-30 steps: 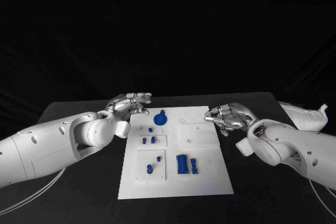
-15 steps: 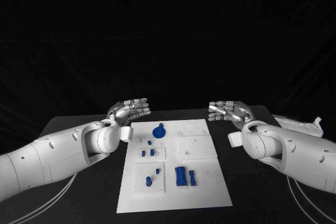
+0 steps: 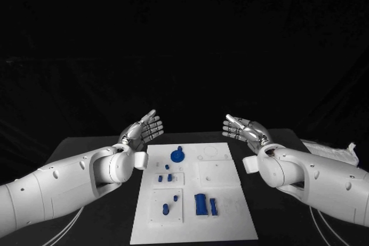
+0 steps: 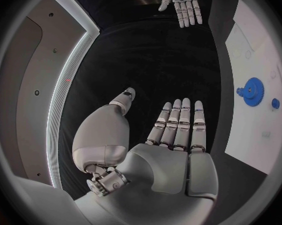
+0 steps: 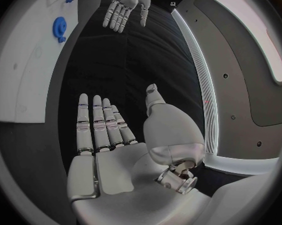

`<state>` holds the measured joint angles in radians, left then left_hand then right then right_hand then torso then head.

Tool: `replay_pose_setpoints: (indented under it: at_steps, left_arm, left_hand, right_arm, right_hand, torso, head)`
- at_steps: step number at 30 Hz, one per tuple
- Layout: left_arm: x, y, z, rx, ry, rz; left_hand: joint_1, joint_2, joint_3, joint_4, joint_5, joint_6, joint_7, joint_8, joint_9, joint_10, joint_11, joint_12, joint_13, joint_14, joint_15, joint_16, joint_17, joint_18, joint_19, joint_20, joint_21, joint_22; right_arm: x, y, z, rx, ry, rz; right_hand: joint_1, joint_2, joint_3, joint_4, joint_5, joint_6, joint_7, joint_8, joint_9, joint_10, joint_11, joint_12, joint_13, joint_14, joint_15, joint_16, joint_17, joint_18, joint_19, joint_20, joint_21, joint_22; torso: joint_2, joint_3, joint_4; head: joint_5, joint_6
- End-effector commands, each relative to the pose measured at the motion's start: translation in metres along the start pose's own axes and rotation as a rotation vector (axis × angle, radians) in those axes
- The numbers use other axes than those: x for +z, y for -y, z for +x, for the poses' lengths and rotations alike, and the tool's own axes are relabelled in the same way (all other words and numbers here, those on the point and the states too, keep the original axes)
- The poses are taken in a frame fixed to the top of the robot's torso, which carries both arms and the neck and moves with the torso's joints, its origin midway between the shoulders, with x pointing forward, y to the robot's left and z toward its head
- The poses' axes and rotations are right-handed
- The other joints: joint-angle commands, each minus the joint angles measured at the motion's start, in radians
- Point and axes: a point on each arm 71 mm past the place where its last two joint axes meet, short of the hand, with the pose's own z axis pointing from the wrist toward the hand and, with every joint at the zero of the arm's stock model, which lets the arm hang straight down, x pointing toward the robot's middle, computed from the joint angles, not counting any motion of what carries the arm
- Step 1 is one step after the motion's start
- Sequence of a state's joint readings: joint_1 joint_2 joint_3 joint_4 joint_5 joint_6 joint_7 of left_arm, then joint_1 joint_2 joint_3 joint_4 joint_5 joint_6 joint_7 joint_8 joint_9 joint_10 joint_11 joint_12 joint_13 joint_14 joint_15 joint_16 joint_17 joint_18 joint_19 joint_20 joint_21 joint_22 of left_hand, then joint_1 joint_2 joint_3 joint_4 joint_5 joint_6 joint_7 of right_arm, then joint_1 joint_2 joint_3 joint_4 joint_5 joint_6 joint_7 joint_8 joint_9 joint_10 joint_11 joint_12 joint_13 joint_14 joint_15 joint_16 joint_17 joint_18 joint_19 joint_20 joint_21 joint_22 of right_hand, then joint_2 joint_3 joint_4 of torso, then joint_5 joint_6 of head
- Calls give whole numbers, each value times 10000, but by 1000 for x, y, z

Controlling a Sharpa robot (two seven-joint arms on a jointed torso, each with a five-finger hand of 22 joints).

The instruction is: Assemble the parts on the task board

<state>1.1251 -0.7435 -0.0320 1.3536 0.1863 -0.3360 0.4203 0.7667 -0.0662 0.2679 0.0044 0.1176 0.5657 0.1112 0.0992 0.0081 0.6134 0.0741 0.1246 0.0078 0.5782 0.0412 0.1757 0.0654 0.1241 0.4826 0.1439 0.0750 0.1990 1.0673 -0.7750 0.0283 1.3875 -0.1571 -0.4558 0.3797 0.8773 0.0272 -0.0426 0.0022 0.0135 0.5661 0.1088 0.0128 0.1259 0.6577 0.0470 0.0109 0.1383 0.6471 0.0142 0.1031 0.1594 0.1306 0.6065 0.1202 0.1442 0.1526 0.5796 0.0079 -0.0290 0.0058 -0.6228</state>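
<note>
While both arms are raised above the far edge of the table [image 3: 92, 136], the left hand [image 3: 143, 129] and the right hand [image 3: 245, 129] hold nothing, fingers straight and together, palms turned toward each other. That keeps them off the white board [image 3: 231, 214], which lies flat mid-table. On it a blue gear [image 3: 177, 155] sits near the far edge, small pegs [image 3: 165, 177] by the left edge, and a taller block [image 3: 200, 204] toward the near edge. Whether these sit in their final seats cannot be judged.
</note>
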Motion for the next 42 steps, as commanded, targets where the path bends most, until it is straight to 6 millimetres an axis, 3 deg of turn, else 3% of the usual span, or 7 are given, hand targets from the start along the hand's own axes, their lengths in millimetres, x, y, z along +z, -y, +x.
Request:
replay_pose_setpoints:
  at_steps: [1,3,5,7,9,10,42]
  left_arm:
    - [-9,-1,6,1077,792,572]
    - [-15,-4,12,1377,992,710]
    - [-23,-6,18,1695,1205,881]
    - [-28,-7,22,1905,1346,1007]
    - [-33,-7,26,2076,1461,1118]
    - [-34,-8,27,2145,1508,1165]
    - [-40,-8,32,2372,1665,1329]
  left_hand:
    - [-2444,662,-851,-44,-376,-1803,-357,-992,-81,-1958,-741,-399,-78,-1842,-412,-563,-654,-371,-1537,-462,-750,-635]
    - [-2855,662,-994,-44,-436,-2107,-1112,-992,-81,-2286,-741,-464,-78,-2155,-412,-657,-654,-372,-1799,-534,-750,-742]
    - [-3289,662,-1148,-44,-1176,-2424,-1112,-992,-81,-2635,-741,-534,-78,-2481,-412,-762,-654,-478,-2068,-621,-750,-854]
    - [-3632,662,-1267,-44,-1176,-2684,-1112,-992,-81,-2907,-741,-1246,-78,-2741,-412,-837,-654,-477,-2287,-685,-750,-944]
    - [-3913,662,-1364,-44,-1176,-2891,-1112,-992,-81,-3132,-741,-1246,-78,-2952,-412,-900,-654,-495,-2463,-738,-750,-1015]
    - [-4059,662,-1418,-44,-1176,-2996,-1112,-992,-81,-3248,-741,-1246,-78,-3063,-412,-929,-654,-1241,-2557,-1439,-750,-1055]
    - [-7667,662,-2679,-44,-1176,-5657,-1112,-992,-81,-6134,-741,-1246,-78,-5782,-412,-1757,-654,-1241,-4826,-1439,-750,-1990]
  right_arm:
    - [-9,-3,10,234,1119,-303]
    - [-15,-3,18,326,1296,-299]
    - [-21,-4,26,406,1472,-280]
    - [-25,-4,31,447,1578,-260]
    - [-28,-4,35,474,1654,-242]
    - [-29,-4,36,483,1680,-236]
    - [-31,-4,38,494,1716,-226]
  right_hand:
    - [-2872,-272,426,-22,-135,-1854,-357,-128,-410,-2150,-470,-109,-453,-2118,-142,-1031,-522,-398,-1984,-393,-474,-499]
    - [-3334,-272,426,-22,-135,-2154,-1088,-128,-480,-2497,-470,-109,-527,-2461,-142,-1031,-607,-500,-2305,-457,-550,-580]
    - [-3825,-272,426,-22,-135,-2471,-1088,-128,-549,-2871,-470,-109,-603,-2826,-142,-1031,-696,-500,-2644,-1202,-631,-666]
    - [-4214,-272,426,-22,-135,-2719,-1088,-128,-1259,-3168,-470,-109,-665,-3111,-142,-1031,-767,-1306,-2906,-1202,-692,-734]
    - [-4534,-272,426,-22,-135,-2924,-1088,-128,-1259,-3406,-470,-109,-1383,-3346,-142,-1031,-825,-1306,-3132,-1202,-1442,-789]
    - [-4700,-272,426,-22,-135,-3033,-1088,-128,-1259,-3530,-470,-109,-1383,-3470,-142,-1031,-856,-1306,-3251,-1202,-1442,-819]
    - [-7743,-272,426,-22,-135,-5661,-1088,-128,-1259,-5814,-470,-109,-1383,-5714,-142,-1031,-1594,-1306,-5341,-1202,-1442,-1526]
  torso:
    - [-328,-73,269]
    - [-353,-79,289]
    - [-354,-79,290]
    - [-354,-79,290]
    - [-354,-79,290]
    - [-354,-79,290]
    - [-354,-79,290]
  head:
    - [-53,206]
    - [-58,228]
    - [-58,228]
    - [-58,228]
    - [-58,228]
    - [-58,228]
    - [-58,228]
